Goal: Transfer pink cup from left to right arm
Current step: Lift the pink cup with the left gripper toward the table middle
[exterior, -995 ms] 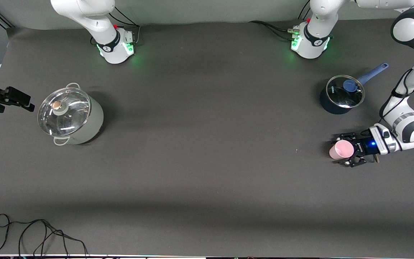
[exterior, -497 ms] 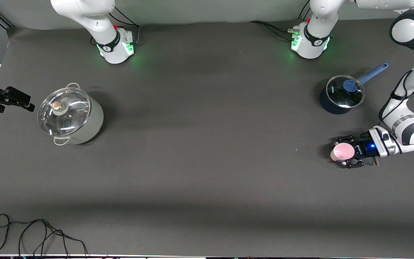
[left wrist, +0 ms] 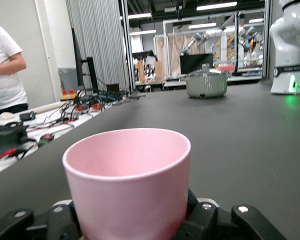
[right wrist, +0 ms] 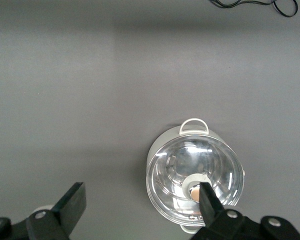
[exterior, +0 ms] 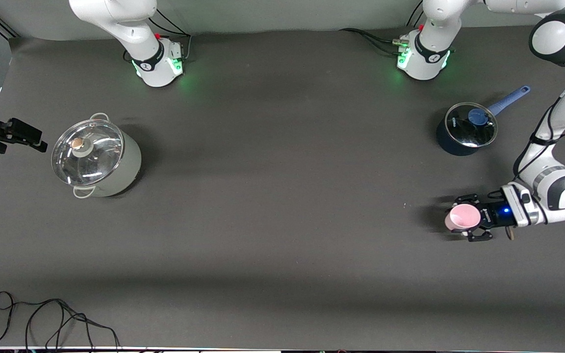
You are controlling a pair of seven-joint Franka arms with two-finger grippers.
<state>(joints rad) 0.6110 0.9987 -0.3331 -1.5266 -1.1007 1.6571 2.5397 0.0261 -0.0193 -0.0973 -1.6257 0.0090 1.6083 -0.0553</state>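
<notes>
The left gripper (exterior: pixel 470 218) has its linkage fingers clamped on the pink cup (exterior: pixel 461 216), one finger on each side of the cup's wall; the left wrist view shows the cup (left wrist: pixel 127 185) upright, mouth up, seated between the black finger frames. It is lifted clear of the table; a soft shadow lies on the cloth at about 9 o'clock from the cup. All this sits at the left arm's end of the table, with the dark blue saucepan (exterior: pixel 465 129) and its glass lid at about 12 o'clock from the cup, farther from the front camera. The right gripper (exterior: pixel 15 135) waits well apart at the right arm's end, its long flat fingers (right wrist: pixel 70 205) spread wide and holding nothing, hanging over the cloth with the big lidded steel pot (exterior: pixel 95 157) just beside it at roughly 3 o'clock in the front view. A loose black cable (exterior: pixel 47 318) lies near the front edge. As I judge it, the grasp is done and the lift has begun: the carry toward the middle, the meeting of the two grippers, the right gripper's closing on the cup and the left gripper's release all remain.
</notes>
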